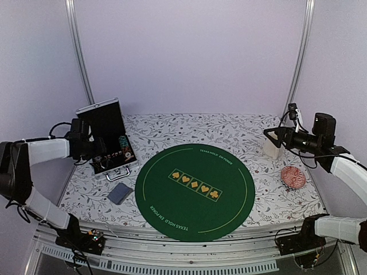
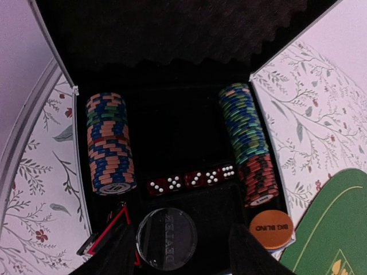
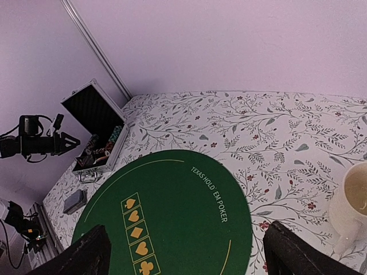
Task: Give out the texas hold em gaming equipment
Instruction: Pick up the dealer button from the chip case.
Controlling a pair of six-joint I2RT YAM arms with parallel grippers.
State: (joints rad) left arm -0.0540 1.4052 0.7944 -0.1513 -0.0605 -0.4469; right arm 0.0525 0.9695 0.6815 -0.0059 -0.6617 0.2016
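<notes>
The left claw (image 2: 178, 256) hangs over the open black case (image 2: 172, 114) with its fingers (image 2: 117, 255) spread to either side of a clear disc (image 2: 166, 238) marked DEALER. A gap shows between the disc and the finger on the right of that view, so nothing is pinched. I cannot tell whether the other finger touches the disc. A red-edged triangle marker (image 2: 119, 220) lies just beside that finger, partly hidden by it. Beyond the disc sits a row of dark red dice (image 2: 192, 179), and two long rows of multicoloured chips (image 2: 110, 143) lie along the sides of the case. An orange disc (image 2: 270, 227) reading BIG BLIND rests at the corner of the case nearest the mat. A grey-blue pack of cards (image 1: 120, 193) lies on the worktop (image 1: 252, 129), just beside the edge of the round green mat (image 1: 195, 189). The right claw (image 3: 189, 258) hovers well above the far right side, fingers wide apart and empty, with a white mug (image 3: 355, 206) near it and a reddish patterned dish (image 1: 293, 177) beside the mat. The worktop wears a white cloth printed with leaves and small flowers. Pale lilac walls (image 1: 189, 51) close it in, with metal posts (image 1: 80, 51) at the back corners.
</notes>
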